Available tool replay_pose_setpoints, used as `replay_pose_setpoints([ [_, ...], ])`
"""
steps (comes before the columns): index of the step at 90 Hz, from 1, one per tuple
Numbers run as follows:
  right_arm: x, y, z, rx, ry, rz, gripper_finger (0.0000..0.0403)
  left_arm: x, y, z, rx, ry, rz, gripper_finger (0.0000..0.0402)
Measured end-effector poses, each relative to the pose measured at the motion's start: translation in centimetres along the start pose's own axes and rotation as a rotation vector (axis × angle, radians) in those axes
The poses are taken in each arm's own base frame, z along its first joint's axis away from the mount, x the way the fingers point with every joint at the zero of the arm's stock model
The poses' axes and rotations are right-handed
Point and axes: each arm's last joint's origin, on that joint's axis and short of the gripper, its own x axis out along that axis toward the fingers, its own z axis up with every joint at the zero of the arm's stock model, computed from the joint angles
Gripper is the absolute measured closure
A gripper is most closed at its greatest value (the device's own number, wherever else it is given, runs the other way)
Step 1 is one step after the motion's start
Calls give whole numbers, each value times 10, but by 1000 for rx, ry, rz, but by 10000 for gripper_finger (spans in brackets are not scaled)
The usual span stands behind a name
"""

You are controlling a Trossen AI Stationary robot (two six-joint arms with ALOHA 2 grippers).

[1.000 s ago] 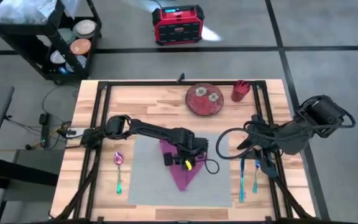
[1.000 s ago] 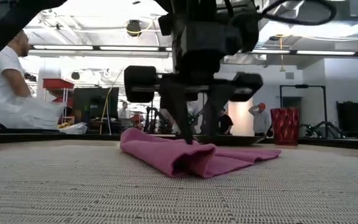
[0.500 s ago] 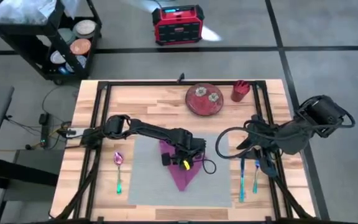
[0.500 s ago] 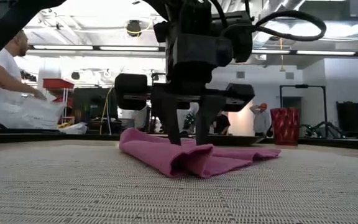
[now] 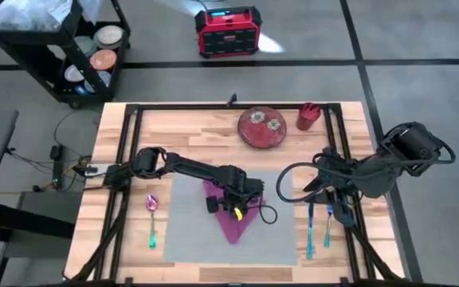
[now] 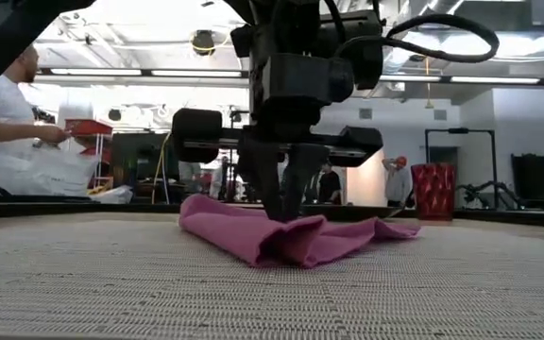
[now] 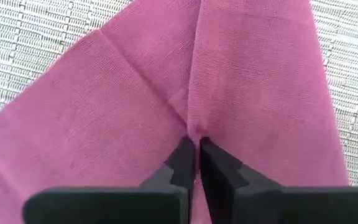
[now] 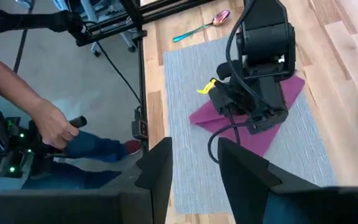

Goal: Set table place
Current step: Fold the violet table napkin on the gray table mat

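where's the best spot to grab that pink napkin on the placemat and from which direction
Judging by its pose, grip the raised crease in the middle of the magenta napkin, coming straight down from above. It lies nearly flat on the grey placemat, so only that ridge offers purchase. The left gripper is shut on it there.

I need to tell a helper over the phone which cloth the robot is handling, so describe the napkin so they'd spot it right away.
On the light-wood table, look at the big grey placemat in the middle. The magenta cloth napkin lies crumpled on it, pinched by the left gripper. It is the only soft pink thing there; the red cup and dark red plate sit at the far edge.
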Motion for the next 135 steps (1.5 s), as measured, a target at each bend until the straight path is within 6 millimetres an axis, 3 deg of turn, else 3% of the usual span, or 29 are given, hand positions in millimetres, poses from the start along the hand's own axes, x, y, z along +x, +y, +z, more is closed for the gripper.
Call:
replay_pose_setpoints([
  [16,0,0,0,1,-1,0,288,-19,8,3,-93,173,103,401],
  [35,0,0,0,1,-3,-3,288,-75,15,11,-209,174,172,401],
  [45,0,0,0,1,-4,-4,288,-95,22,6,-256,151,215,401],
  [79,3,2,1,6,-7,-8,288,-153,35,-30,-356,308,425,402],
  [95,7,3,1,22,-1,-15,288,-187,6,-46,-619,375,390,402],
  [103,9,4,1,21,1,-18,288,-203,-13,-47,-758,390,363,402],
  [111,9,4,2,24,0,-19,288,-222,-26,-41,-868,339,444,402],
  [127,9,1,4,32,-9,-30,288,-273,-66,-21,-831,325,619,402],
  [135,9,1,4,32,-15,-43,288,-286,-72,-18,-807,321,702,402],
])
